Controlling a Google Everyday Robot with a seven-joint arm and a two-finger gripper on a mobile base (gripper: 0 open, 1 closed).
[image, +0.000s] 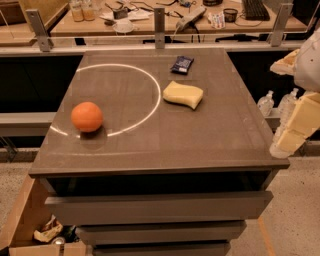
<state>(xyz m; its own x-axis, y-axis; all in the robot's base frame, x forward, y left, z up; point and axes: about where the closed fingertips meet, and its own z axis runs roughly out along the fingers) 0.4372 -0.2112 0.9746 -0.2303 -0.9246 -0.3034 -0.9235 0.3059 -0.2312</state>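
Gripper (292, 137) beside table (200, 142) right edge, open; nearest wavy yellow sponge (183, 94).

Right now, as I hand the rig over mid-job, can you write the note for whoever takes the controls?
Gripper: beside the front right corner of the table top, off its edge, touching none of the things.
Things: the yellow sponge is nearest to it and lies flat just right of the white circle. The orange sits at the circle's lower-left arc. The dark packet lies near the far edge.
Done and left: nothing is gripped or lifted. All three things rest on the top, apart from one another.
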